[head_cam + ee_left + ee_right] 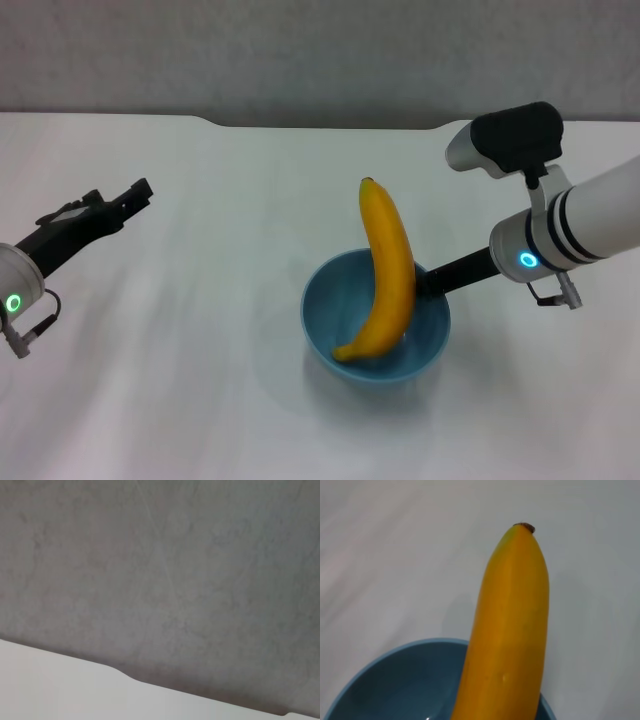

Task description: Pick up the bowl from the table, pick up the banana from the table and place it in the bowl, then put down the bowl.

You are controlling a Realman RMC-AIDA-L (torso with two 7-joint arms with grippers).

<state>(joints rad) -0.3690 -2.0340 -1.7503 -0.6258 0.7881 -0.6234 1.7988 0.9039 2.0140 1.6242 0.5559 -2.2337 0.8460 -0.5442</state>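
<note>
The light blue bowl (345, 300) is at the middle of the white table (200, 400). The yellow banana (388, 270) lies in it, one end down inside and its dark-tipped end sticking up past the far rim. My right gripper (432, 281) reaches in from the right, its dark fingers shut on the bowl's right rim. I cannot tell whether the bowl touches the table. The right wrist view shows the banana (510, 630) rising out of the bowl (395, 680). My left gripper (125, 200) is held above the table at the far left, away from both, with nothing in it.
The table's far edge has a shallow notch (320, 125) against the grey wall; the left wrist view shows only that wall and the table's edge (50, 680). Bare white tabletop lies all around the bowl.
</note>
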